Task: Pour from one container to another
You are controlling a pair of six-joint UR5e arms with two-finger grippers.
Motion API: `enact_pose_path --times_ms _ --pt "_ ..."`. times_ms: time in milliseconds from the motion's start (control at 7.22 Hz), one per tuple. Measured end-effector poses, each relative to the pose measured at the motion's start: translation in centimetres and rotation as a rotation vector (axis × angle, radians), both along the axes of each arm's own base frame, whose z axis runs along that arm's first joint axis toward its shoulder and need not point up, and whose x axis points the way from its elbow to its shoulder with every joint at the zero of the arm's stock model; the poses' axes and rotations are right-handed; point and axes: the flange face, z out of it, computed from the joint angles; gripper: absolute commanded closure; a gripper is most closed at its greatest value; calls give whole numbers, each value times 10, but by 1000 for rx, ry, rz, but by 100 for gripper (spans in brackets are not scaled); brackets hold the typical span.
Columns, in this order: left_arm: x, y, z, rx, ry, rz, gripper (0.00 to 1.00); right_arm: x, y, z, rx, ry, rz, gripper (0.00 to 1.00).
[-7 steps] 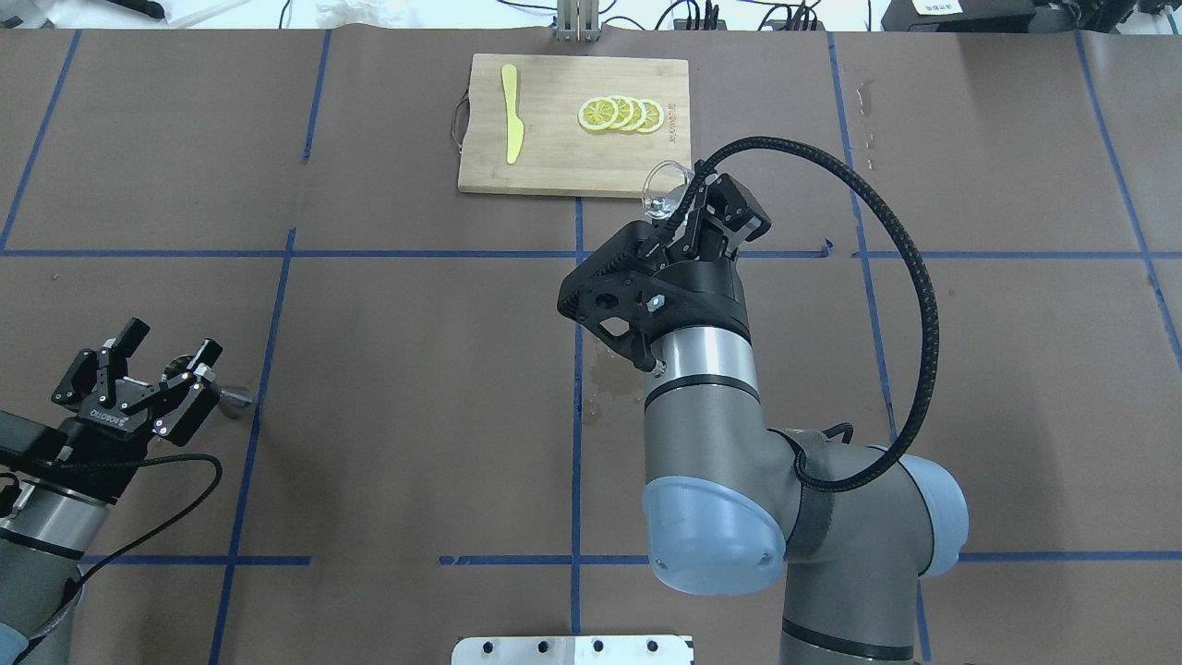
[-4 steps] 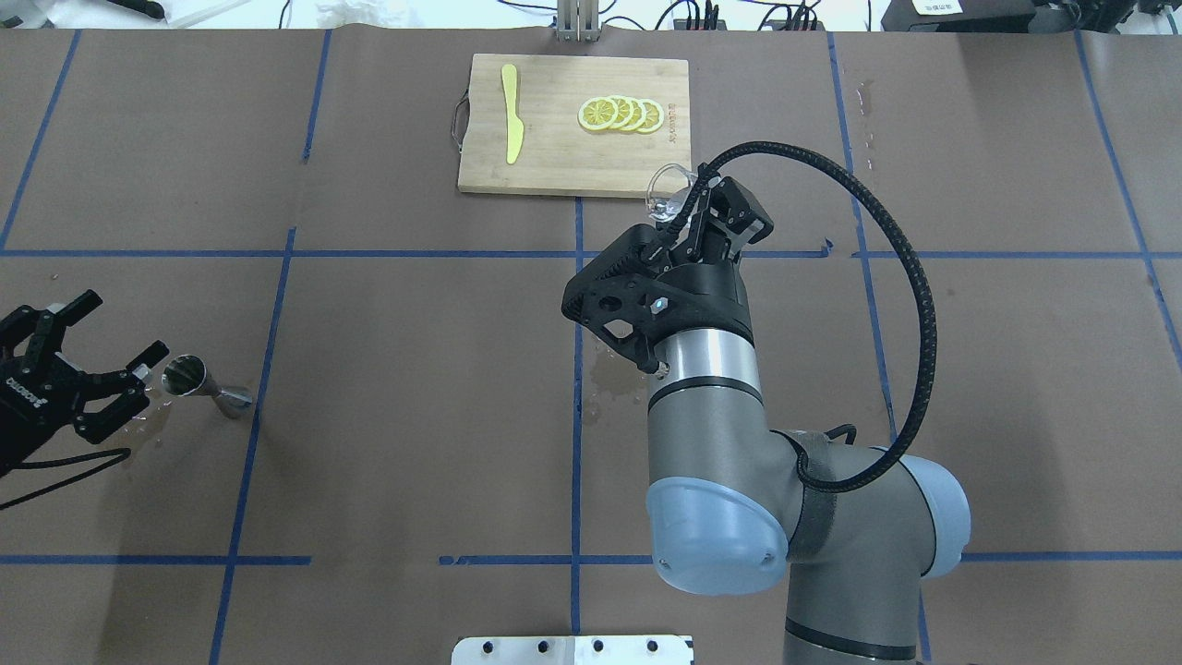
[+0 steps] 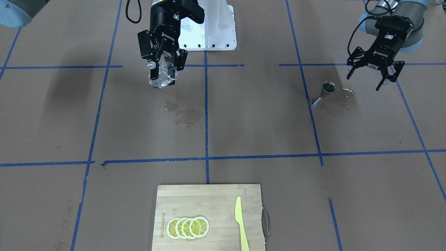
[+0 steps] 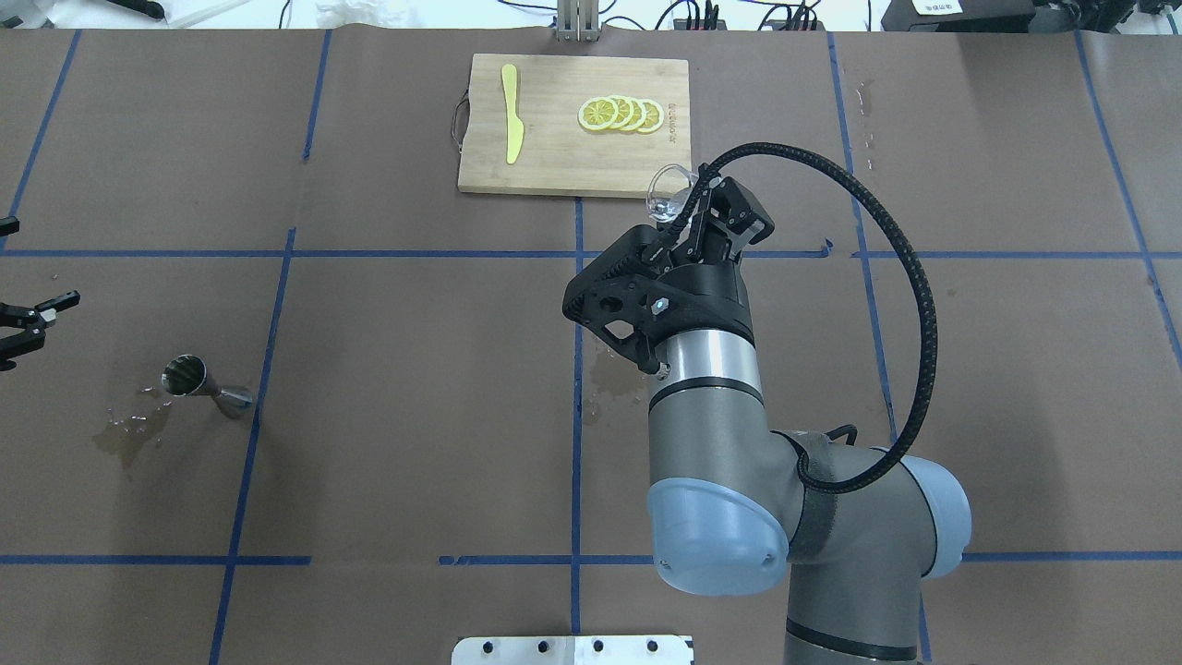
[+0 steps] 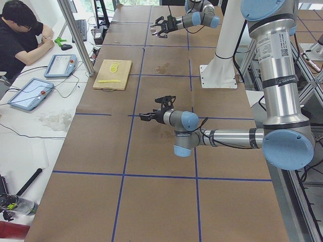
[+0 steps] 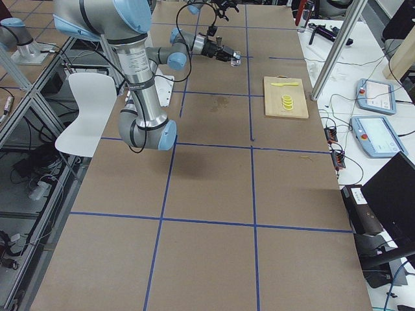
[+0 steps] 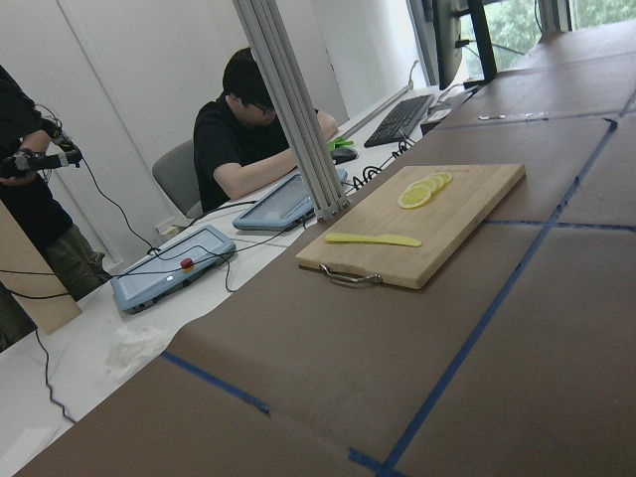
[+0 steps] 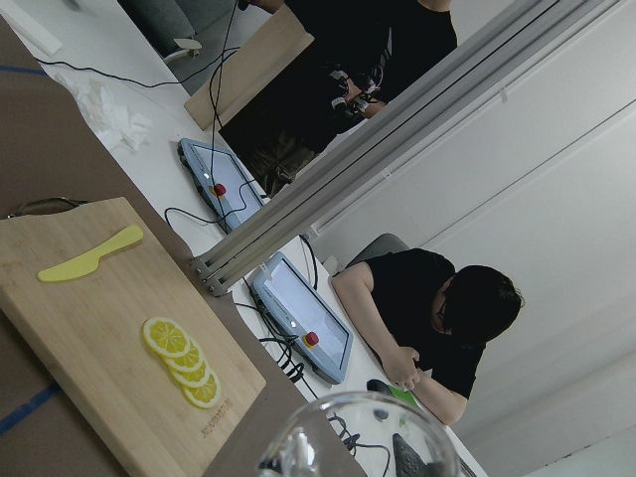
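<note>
A clear glass cup [image 3: 161, 81] hangs tilted above the table, and my right gripper [image 3: 163, 71] is shut on it. From overhead the glass cup [image 4: 667, 187] shows just past the right gripper [image 4: 697, 211], near the cutting board's edge. Its rim [image 8: 358, 437] fills the bottom of the right wrist view. A small steel jigger [image 3: 324, 93] stands alone on the table, also in the overhead view [image 4: 199, 383]. My left gripper [image 3: 369, 78] hovers open and empty beside the jigger, apart from it, and is nearly off the left edge [image 4: 23, 323] overhead.
A wooden cutting board [image 4: 572, 166] with lemon slices [image 4: 621, 114] and a yellow knife [image 4: 511, 113] lies at the far side. Wet patches mark the paper beside the jigger [image 4: 129, 439] and at the table's middle [image 3: 184, 115]. People are beyond the table's far edge.
My left gripper has drawn back to the left, away from the jigger, which stays on the table with a wet patch now uncovered. The right arm with the glass has barely shifted.
</note>
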Motion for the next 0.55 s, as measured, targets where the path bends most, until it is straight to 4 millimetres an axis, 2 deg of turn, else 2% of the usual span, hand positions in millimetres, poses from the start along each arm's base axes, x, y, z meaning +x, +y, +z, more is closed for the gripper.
enact_pose_path --times_ms 416,554 --pt "-84 -65 3 -289 -91 -13 0 0 0 0 0 -1 0 100" --pt "-105 -76 8 -357 -107 -48 0 1 0 0 0 -3 0 100"
